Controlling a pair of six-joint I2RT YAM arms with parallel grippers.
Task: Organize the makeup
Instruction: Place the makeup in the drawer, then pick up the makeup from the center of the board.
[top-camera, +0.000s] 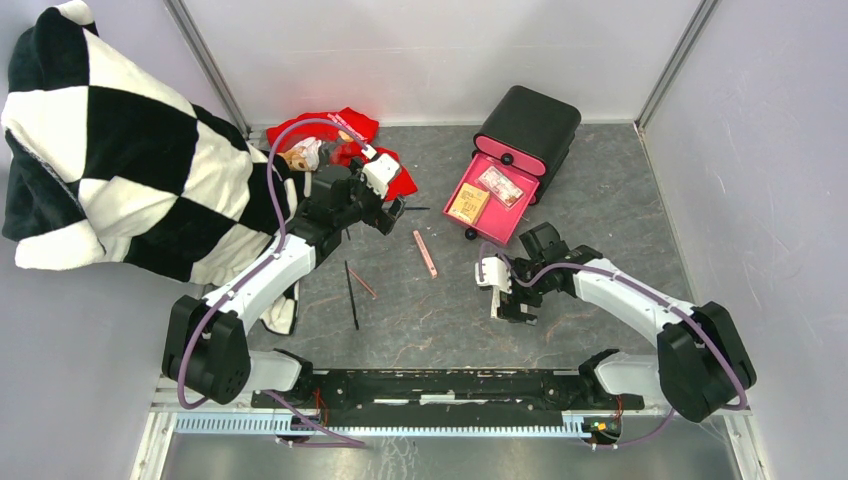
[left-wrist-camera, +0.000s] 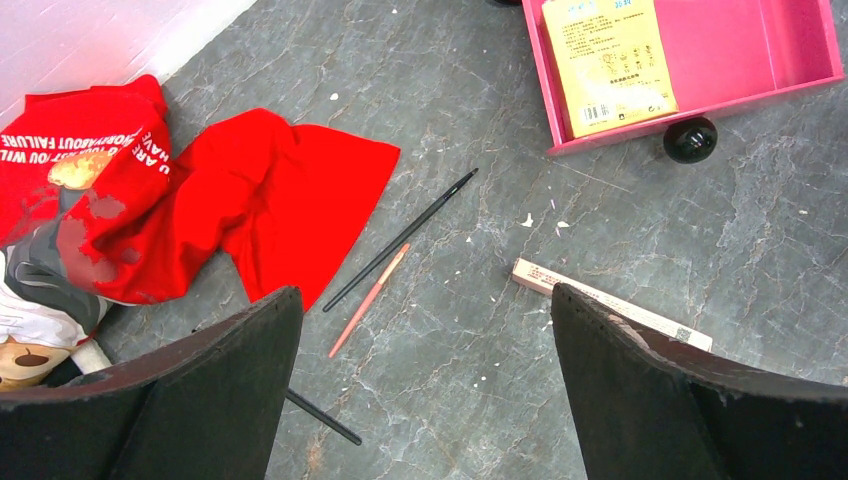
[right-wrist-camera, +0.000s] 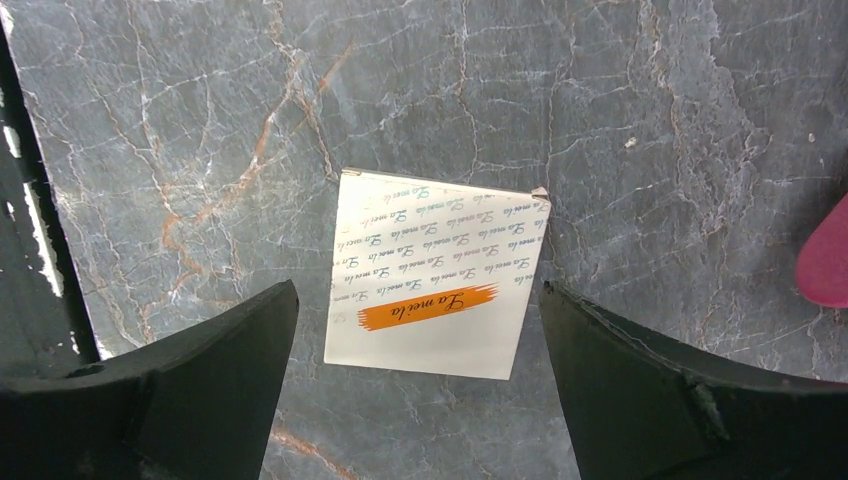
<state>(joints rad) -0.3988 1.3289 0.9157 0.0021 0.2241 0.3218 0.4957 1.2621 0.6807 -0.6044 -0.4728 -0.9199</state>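
My left gripper (top-camera: 388, 214) (left-wrist-camera: 425, 295) is open and empty above the floor. Ahead of it lie a thin black pencil (left-wrist-camera: 400, 240), a thin pink pencil (left-wrist-camera: 368, 300) and a second black pencil (left-wrist-camera: 320, 417) by the left finger. The boxed pink stick (left-wrist-camera: 610, 305) (top-camera: 425, 253) passes under the right finger. My right gripper (top-camera: 510, 303) (right-wrist-camera: 418, 290) is open and hovers over a white square card (right-wrist-camera: 435, 275) with an orange stripe, lying flat between the fingers. A yellow packet (top-camera: 467, 205) (left-wrist-camera: 608, 65) and a red-patterned packet (top-camera: 501, 185) lie in the pink drawer (top-camera: 484, 231).
The black box (top-camera: 528, 125) stands at the back right with its pink drawer (left-wrist-camera: 700, 105) pulled out. A red cloth (top-camera: 330, 135) (left-wrist-camera: 250, 200) lies at the back left, a peach item (top-camera: 297, 157) on it. A black-and-white checkered blanket (top-camera: 110, 150) covers the left side.
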